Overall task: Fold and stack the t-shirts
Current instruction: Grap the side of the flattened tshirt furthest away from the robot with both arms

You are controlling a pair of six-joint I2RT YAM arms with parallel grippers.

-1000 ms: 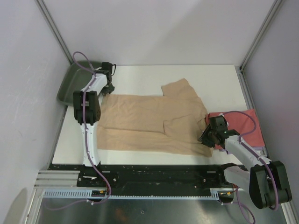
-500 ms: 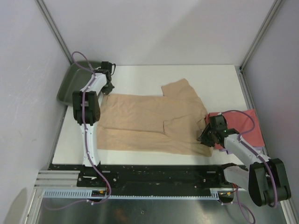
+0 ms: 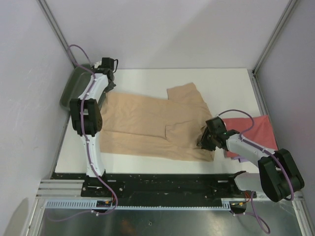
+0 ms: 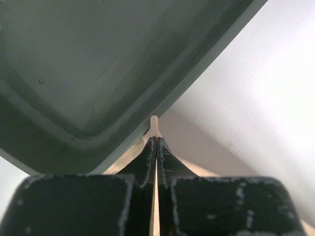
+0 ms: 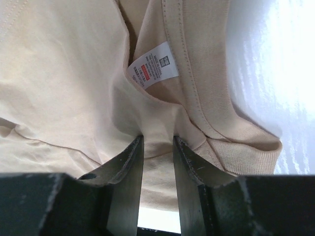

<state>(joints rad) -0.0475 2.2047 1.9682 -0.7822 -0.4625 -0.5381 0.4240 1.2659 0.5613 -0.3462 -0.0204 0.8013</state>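
Tan t-shirt (image 3: 157, 125) is lying spread across the white table (image 3: 221, 83), soft knit w/ shallow wrinkles, one sleeve pointing toward the far side. L gripper (image 4: 156, 143) is pinching the shirt's thin edge, black fingers pressed flat together, right beside the rounded corner of the smooth dark green plastic tray (image 4: 98, 73). R gripper (image 5: 157, 142) is partly open around a bunched fold near the ribbed collar, just below the white sewn-in label (image 5: 152, 66). Coral-red t-shirt (image 3: 256, 135) is sitting folded at the table's right edge, lavender t-shirt (image 3: 235, 158) peeking out beneath.
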